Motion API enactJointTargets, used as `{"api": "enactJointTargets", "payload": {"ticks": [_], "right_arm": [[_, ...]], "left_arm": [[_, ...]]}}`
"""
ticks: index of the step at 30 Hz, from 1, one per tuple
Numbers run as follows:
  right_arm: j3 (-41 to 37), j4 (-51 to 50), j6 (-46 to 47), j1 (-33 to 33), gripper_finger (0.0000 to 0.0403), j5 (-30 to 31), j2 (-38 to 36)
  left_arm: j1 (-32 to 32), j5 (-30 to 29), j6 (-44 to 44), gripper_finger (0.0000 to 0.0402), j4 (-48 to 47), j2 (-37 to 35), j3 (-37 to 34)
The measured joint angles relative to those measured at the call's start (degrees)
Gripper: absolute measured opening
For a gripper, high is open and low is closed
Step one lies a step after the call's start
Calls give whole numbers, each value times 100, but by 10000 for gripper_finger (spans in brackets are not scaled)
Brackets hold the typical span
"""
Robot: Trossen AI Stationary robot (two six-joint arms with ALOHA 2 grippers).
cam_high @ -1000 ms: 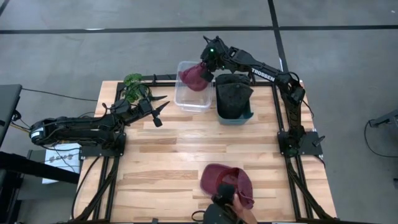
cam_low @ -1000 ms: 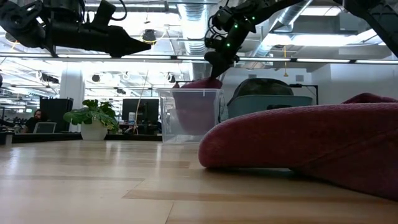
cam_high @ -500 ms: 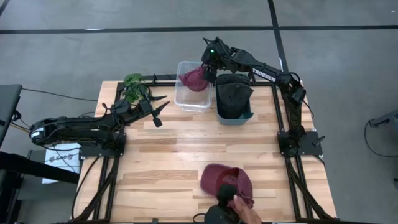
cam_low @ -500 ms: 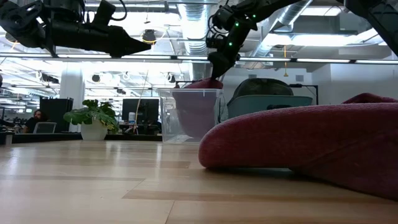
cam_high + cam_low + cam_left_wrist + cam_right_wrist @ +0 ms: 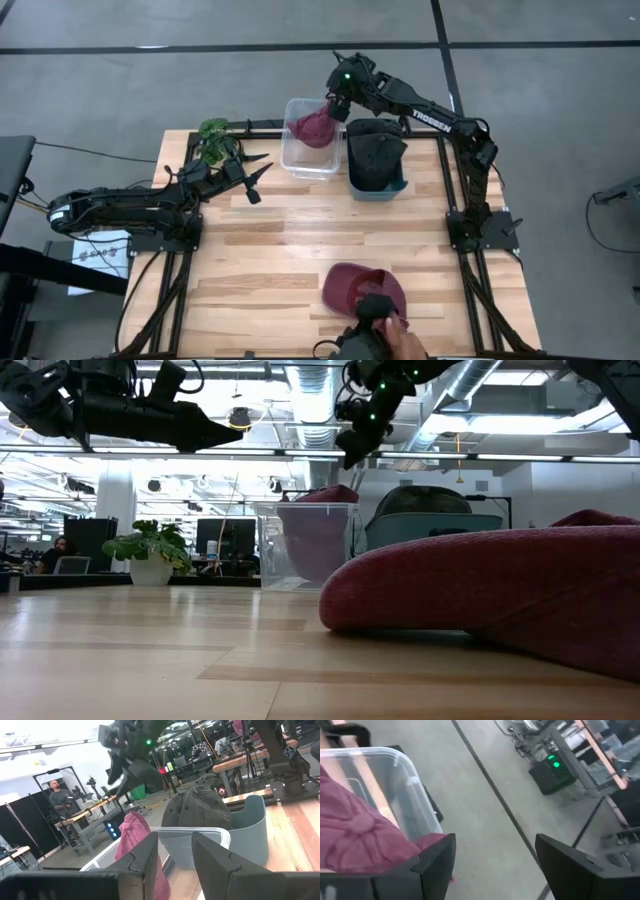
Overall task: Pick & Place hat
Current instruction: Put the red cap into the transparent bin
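One maroon hat (image 5: 362,291) lies at the table's near edge, a person's hand (image 5: 385,338) beside it. Farther back, the left gripper (image 5: 262,173) hovers, fingers slightly parted. Farthest, another maroon hat (image 5: 312,126) sits in the clear bin (image 5: 293,158); above it the right gripper (image 5: 334,103) is spread wide, empty.

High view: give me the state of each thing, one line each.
Clear bin: holds a maroon hat.
Teal bin: holds a dark hat.
Second maroon hat: lying on the table.
Right gripper: jaws open, empty, above the clear bin.
Left gripper: idle, empty.
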Motion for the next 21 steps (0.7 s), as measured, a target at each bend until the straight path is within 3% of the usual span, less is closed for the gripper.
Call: {"api": "enactJointTargets", "payload": {"ticks": [5, 9, 14, 18, 21], "right_arm": [[0, 4, 3, -13, 265, 235, -272], [2, -817, -146, 39, 265, -314, -566], [2, -2416, -299, 261, 265, -1703, -884], [2, -3559, -85, 525, 265, -3199, -997], [2, -4158, 219, 802, 265, -3832, -971]], "left_arm": [[0, 18, -44, 117, 0, -1, 0], [-2, 73, -401, 117, -1, -2, 0], [-2, 419, -888, 117, -3, -2, 0], [-2, 1483, -1069, 117, -7, 0, 2], [-5, 2262, -1262, 117, -7, -2, 2]]}}
